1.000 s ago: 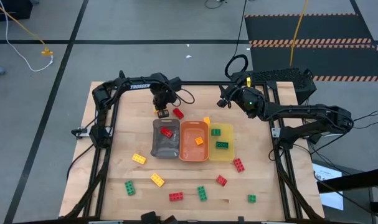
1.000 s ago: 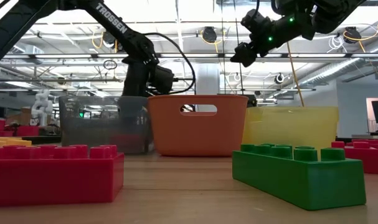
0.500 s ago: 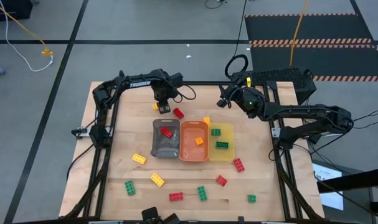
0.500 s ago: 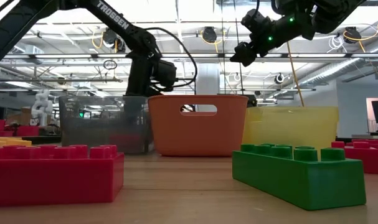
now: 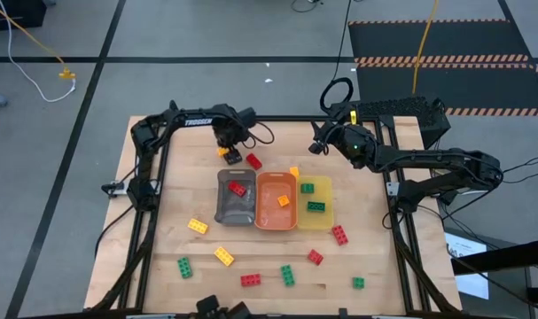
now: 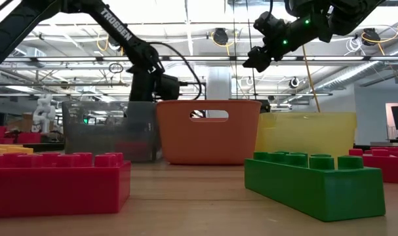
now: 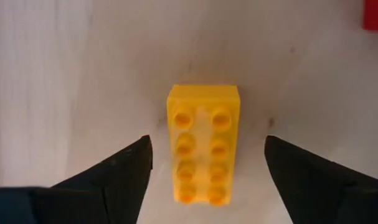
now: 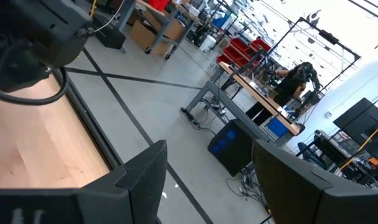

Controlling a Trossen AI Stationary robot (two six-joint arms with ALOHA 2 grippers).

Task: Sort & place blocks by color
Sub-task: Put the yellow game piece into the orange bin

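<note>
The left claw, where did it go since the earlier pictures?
The left claw barely moved, staying just beyond the grey tray's far edge. It now hangs open around a yellow block, not gripping it. The right claw, trays and other blocks stayed put.

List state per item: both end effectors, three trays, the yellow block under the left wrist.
left end effector: open, straddling the yellow block, not touching it
right end effector: open, empty, raised over the table's far part, right of centre
yellow block: flat on the table, studs up, ungrasped
grey tray: holds one red block
orange tray: holds one orange block
yellow tray: holds two green blocks
</note>
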